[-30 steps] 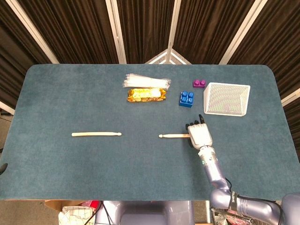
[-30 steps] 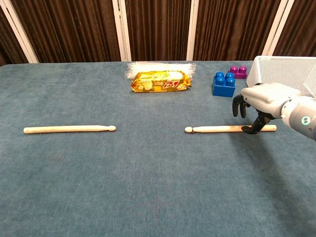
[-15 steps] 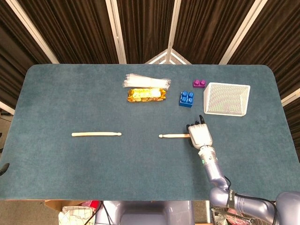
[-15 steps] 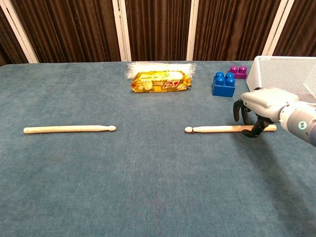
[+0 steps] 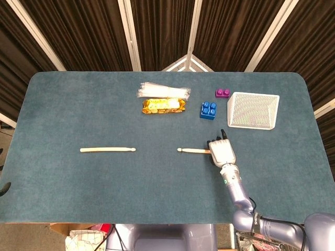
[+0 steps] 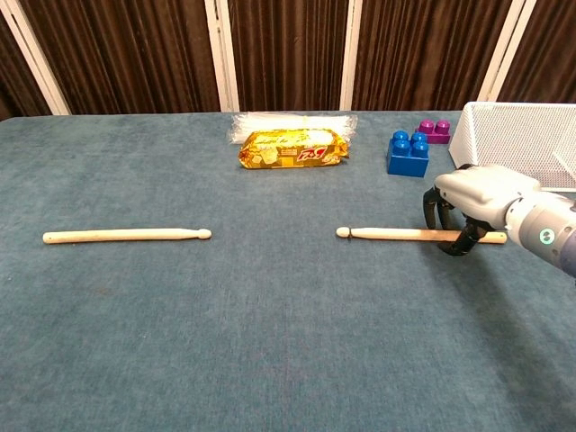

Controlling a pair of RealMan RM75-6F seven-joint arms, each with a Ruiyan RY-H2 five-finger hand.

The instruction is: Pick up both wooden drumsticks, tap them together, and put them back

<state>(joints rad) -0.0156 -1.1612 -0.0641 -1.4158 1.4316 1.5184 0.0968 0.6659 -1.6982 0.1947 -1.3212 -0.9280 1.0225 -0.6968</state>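
Two drumsticks lie on the blue table [image 5: 63,115] in the head view: the left drumstick [image 5: 107,150] sits well left of the blue block [image 5: 208,110], and the right drumstick [image 5: 193,151] lies below that block, its butt end under the right hand [image 5: 222,150]. In the chest view the right hand [image 6: 468,202] has dark fingers [image 6: 432,211] curled around the right drumstick [image 6: 396,234], below and right of the blue block [image 6: 408,154]; whether the stick is gripped I cannot tell. The left drumstick [image 6: 126,236] rests far left.
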